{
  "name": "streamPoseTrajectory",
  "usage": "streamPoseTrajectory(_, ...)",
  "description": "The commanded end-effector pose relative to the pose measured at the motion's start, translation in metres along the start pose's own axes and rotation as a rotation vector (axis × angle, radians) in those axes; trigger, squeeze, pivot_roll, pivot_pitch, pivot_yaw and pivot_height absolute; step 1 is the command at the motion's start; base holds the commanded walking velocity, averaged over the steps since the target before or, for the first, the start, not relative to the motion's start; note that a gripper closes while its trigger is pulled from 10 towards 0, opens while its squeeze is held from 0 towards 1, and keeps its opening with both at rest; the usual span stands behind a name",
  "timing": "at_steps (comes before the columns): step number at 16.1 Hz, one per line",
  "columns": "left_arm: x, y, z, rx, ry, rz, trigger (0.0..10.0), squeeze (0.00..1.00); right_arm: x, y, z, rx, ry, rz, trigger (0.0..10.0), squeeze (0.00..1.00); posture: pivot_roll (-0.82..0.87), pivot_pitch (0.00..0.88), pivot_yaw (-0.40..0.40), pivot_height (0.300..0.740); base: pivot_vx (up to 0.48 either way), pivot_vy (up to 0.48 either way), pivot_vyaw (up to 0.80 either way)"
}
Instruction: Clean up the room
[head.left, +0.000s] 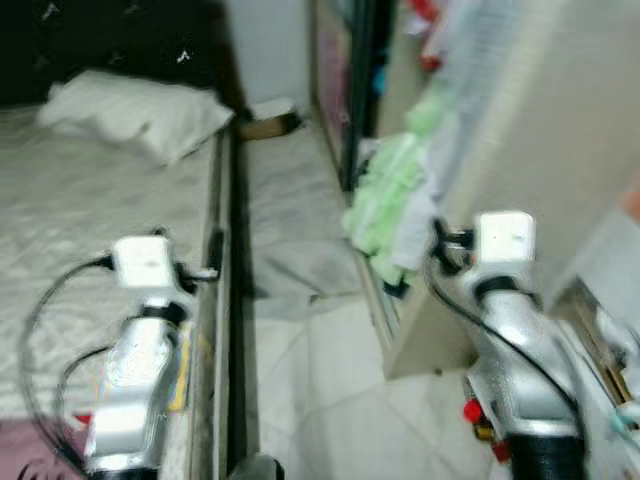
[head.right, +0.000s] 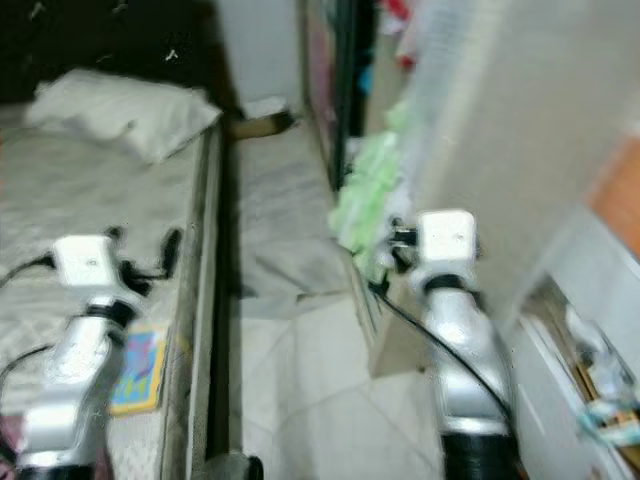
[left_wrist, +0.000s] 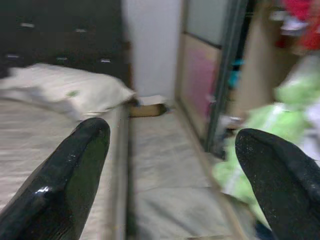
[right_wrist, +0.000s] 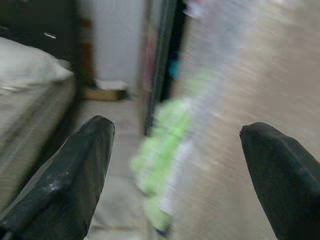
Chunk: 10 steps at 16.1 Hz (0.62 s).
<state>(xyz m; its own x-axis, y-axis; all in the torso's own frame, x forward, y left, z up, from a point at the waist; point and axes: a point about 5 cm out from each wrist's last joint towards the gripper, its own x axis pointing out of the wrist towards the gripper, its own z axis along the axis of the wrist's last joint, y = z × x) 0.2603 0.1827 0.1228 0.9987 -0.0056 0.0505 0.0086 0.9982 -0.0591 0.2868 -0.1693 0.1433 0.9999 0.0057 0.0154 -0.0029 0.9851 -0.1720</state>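
A heap of pale green clothes (head.left: 385, 205) spills from the open wardrobe (head.left: 520, 150) onto the floor (head.left: 320, 390) — blurred, so details are lost. The right pincer (right_wrist: 175, 175) is spread wide and holds nothing, facing that heap. The left pincer (left_wrist: 170, 175) is also wide and empty, above the edge of the bed (head.left: 90, 240), where a white pillow (head.left: 135, 110) lies near the headboard.

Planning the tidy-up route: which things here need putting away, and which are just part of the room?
To tidy:
- green clothes spilling from the wardrobe
- grey cloth on the floor
- colourful booklet on the bed

Just there:
- pillow
- bed
- cardboard box by the far wall

Both grippers, left and right, are open and empty.
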Motion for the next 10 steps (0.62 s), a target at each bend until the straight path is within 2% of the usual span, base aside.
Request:
streamPoseTrajectory(1, 0.0006, -0.0037, 0.0001, 0.000, 0.001, -0.013, 10.0, 0.00, -0.0007, -0.0050, -0.0030, -0.002, 0.010, -0.010, 10.0, 0.00, -0.01, 0.002, 0.026, 0.740, 0.000, 0.000, 0.80)
streamPoseTrajectory(10, 0.0016, -0.0036, 0.0004, 0.007, -0.003, -0.005, 10.0, 0.00, 0.0061, -0.0032, 0.0000, -0.006, -0.013, 0.019, 10.0, 0.00, -0.01, 0.000, 0.022, 0.740, 0.000, 0.000, 0.80)
